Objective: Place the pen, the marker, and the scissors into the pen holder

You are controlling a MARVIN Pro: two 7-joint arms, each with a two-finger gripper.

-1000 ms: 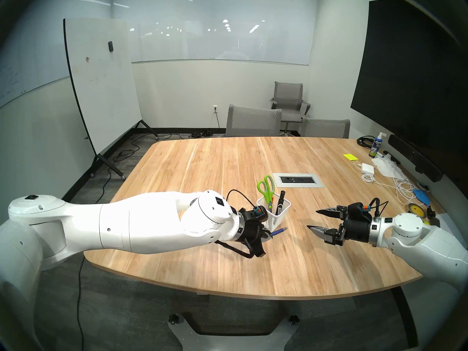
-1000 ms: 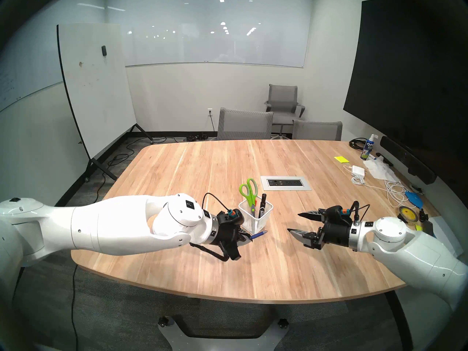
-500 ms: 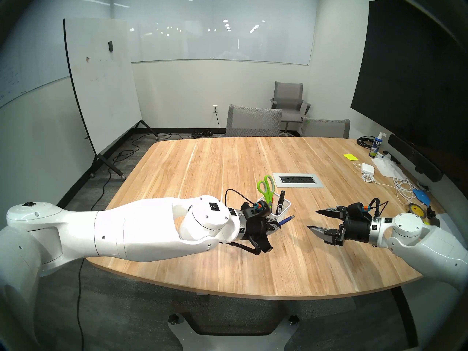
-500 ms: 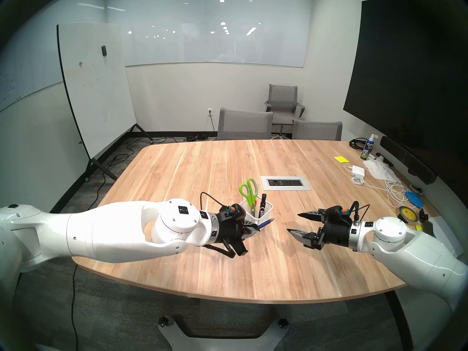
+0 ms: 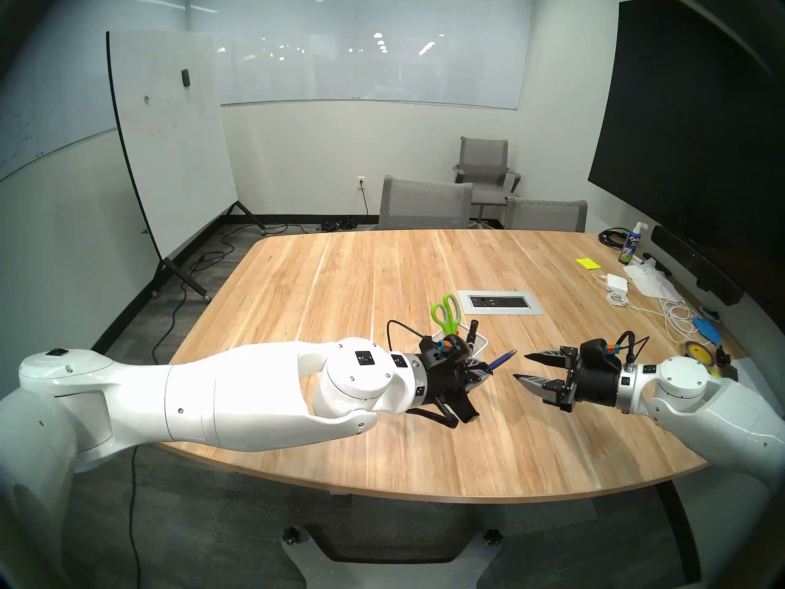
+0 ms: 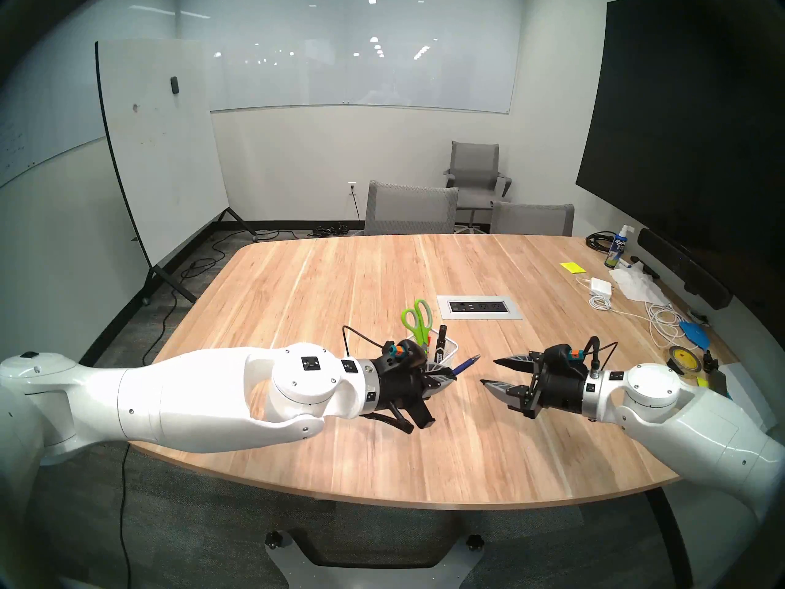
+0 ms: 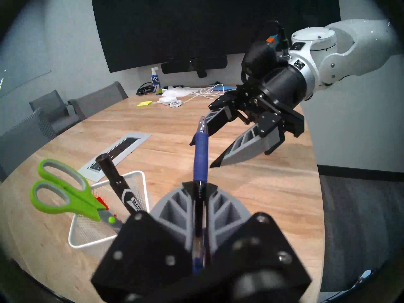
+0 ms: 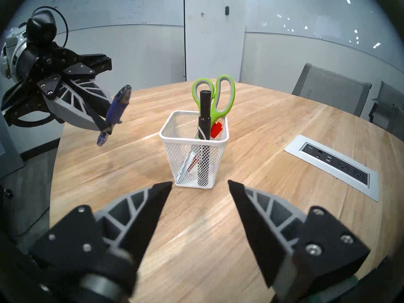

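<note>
My left gripper [image 5: 486, 371] is shut on the pen [image 5: 501, 360], a slim blue ballpoint, and holds it off the table with its tip pointing right and up. In the left wrist view the pen [image 7: 200, 158] sticks straight out between the fingers. The right gripper [image 5: 520, 366] faces it, open and empty, a short gap from the pen tip. Behind my left wrist stands the white mesh pen holder [image 8: 194, 162]. The green-handled scissors [image 8: 220, 99] and the black marker [image 8: 205, 114] stand in it.
A power outlet panel [image 5: 499, 302] is set into the wooden table [image 5: 382, 269] behind the holder. Chargers and cables [image 5: 616, 282], a spray bottle [image 5: 631, 246] and a tape roll [image 5: 698, 354] lie along the right edge. Grey chairs [image 5: 424, 203] stand at the far side.
My left arm has lifted the pen and carried it to the right, in front of the holder and toward the right gripper. The right gripper shifted slightly left and its jaws narrowed.
</note>
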